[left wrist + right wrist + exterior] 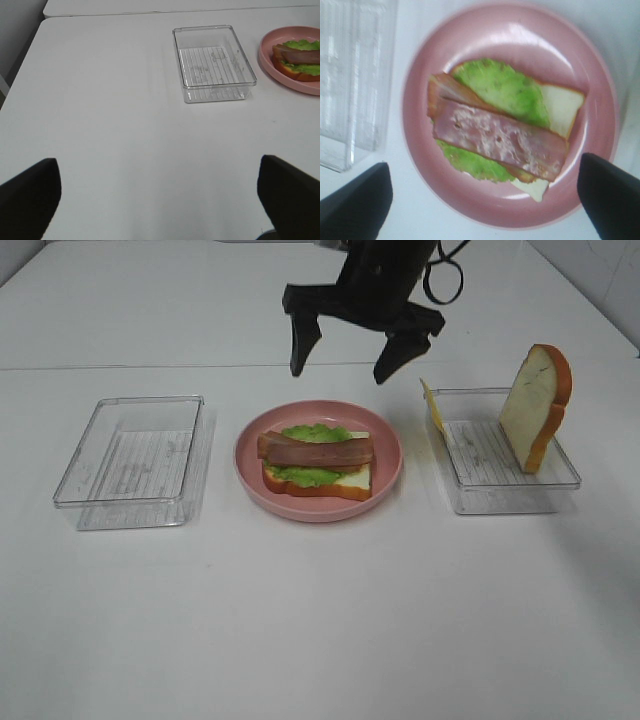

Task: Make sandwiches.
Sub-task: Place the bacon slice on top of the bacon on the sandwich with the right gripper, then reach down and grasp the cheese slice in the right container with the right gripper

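1. I am watching the left gripper (pixel 156 167) hanging over the white table (pixel 300 620), its jaws spread wide and holding nothing.
2. A clear rectangular plastic tray (pixel 140 460) is sitting flat on the left, just beside the plate.
3. The round pink plate (pixel 390 455) in the middle is carrying the part-built sandwich. A white bread slice with orange-brown crust (pixel 352 480) is lying flat on the plate. A green lettuce leaf (pixel 318 432) is covering it, and brown-pink bacon strips (pixel 315 450) are lying across the top.
4. The right gripper (pixel 341 373) is hovering above the plate's far side, its jaws wide apart and gripping nothing.
5. A second clear plastic tray (pixel 490 475) is sitting on the right. A yellow cheese square (pixel 431 405) is leaning at its left wall. A second bread slice (pixel 535 405) is standing on edge inside it.
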Action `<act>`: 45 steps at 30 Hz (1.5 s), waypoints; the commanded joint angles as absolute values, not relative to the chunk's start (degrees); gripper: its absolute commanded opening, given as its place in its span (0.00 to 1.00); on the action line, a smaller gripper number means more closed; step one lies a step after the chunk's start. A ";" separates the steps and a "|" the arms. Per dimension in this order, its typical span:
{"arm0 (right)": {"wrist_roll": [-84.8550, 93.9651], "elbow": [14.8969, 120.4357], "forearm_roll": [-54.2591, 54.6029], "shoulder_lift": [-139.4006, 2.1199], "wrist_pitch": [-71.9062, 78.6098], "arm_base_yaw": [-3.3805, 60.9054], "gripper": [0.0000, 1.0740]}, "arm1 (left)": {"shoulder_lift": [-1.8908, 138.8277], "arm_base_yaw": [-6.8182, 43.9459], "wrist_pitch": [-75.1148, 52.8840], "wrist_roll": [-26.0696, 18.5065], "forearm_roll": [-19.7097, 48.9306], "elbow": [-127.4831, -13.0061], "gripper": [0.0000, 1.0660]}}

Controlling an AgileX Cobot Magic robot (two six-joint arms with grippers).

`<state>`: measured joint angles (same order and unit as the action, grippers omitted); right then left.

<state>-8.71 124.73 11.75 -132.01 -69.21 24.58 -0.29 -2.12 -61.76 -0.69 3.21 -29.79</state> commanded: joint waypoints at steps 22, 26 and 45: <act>-13.12 133.79 0.92 -134.19 -76.15 16.39 0.90 | -1.43 -2.35 -61.59 -0.80 3.78 -29.62 0.94; -13.12 133.73 0.69 -136.08 -76.15 16.39 0.90 | -1.43 -2.35 -61.59 -0.80 3.78 -29.62 0.94; -13.12 128.97 -0.29 -139.69 -76.15 15.70 0.90 | -1.43 -2.35 -61.59 -0.80 3.78 -29.62 0.94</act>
